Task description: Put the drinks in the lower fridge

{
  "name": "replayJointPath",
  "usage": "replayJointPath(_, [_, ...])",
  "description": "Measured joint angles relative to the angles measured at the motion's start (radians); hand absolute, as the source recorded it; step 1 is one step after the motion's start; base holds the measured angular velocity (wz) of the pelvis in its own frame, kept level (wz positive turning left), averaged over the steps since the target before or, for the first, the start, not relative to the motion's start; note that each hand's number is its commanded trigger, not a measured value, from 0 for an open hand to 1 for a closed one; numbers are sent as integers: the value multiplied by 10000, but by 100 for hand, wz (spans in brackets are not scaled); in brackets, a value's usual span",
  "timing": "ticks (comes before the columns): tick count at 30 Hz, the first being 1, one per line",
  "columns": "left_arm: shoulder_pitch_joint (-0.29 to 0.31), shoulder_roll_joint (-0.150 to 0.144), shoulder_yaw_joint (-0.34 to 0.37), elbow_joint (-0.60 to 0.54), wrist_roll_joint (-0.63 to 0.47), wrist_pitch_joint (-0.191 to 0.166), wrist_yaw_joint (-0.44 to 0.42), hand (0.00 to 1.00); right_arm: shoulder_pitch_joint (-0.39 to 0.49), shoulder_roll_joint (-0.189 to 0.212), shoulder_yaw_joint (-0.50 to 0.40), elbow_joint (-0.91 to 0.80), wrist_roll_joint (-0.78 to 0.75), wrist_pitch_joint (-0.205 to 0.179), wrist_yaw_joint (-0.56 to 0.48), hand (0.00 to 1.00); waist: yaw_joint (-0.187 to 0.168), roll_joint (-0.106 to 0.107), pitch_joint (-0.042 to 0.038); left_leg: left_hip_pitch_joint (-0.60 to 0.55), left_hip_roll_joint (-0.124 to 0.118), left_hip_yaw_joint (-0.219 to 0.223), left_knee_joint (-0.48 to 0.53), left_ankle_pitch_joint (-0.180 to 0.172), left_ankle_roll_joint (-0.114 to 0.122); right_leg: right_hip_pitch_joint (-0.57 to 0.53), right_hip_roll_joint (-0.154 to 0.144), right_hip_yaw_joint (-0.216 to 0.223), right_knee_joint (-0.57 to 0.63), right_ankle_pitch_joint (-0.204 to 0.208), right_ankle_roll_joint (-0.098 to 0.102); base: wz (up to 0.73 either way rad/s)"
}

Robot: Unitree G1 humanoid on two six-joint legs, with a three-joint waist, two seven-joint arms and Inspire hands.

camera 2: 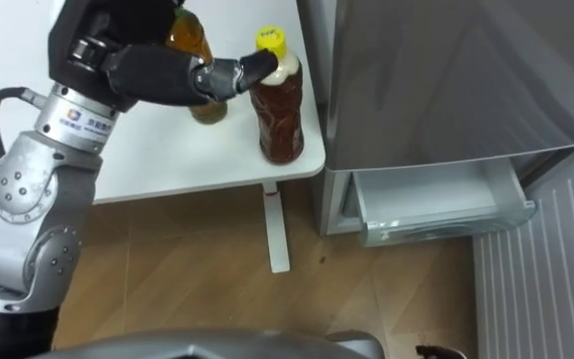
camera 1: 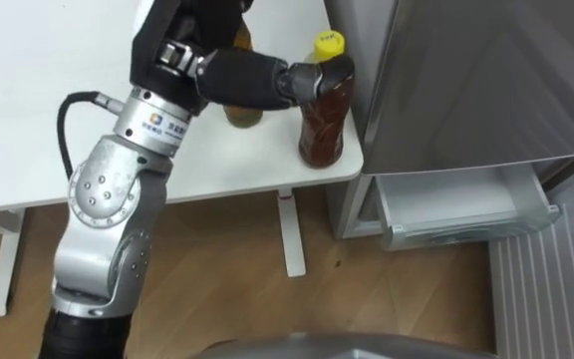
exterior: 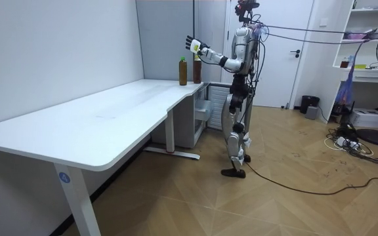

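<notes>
Two drink bottles stand at the corner of the white table, beside the fridge. The nearer one, a yellow-capped bottle of dark brown drink, is upright at the table's edge. My left hand reaches across from the left, its thumb held above and in front of this bottle, not touching it. Behind the hand, largely hidden, stands a second bottle of amber drink. In the room view I stand at the table's end by the fridge with the left hand raised over both bottles.
The grey fridge stands right against the table's corner. Its lower drawer is pulled out, pale and empty, and the ribbed inside of the open lower door is at the lower right. Wooden floor lies below the table.
</notes>
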Motion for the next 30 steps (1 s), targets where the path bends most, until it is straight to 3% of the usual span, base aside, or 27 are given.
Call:
replayJointPath(6, [0, -27, -33, 100, -10, 166, -312, 0, -1, -21, 22, 9, -29, 218, -3, 0, 94, 71, -36, -1, 6, 7, 3, 0, 0, 12, 4, -3, -10, 0, 0, 0])
replayJointPath(13, [0, -41, -30, 344, -202, 463, -682, 0, 1, -22, 107, 170, -36, 257, 5, 0, 164, 84, -25, -1, 16, 35, -34, 0, 0, 13, 6, -3, 29, 0, 0, 0])
replayJointPath(20, [-1, -25, -5, 1062, -199, 487, -914, 0, 3, 56, 107, 235, -424, 428, 4, 0, 173, 70, -6, 122, 46, 77, -73, 2, -2, 18, 31, 78, 83, 0, 0, -2])
replayJointPath(30, [8, 324, 30, 2494, -192, 639, -804, 0, 9, 163, 330, 271, -431, 648, -9, 0, 186, 17, 26, 130, 69, 191, -80, 1, -2, 17, 32, 159, 118, 0, 0, -3])
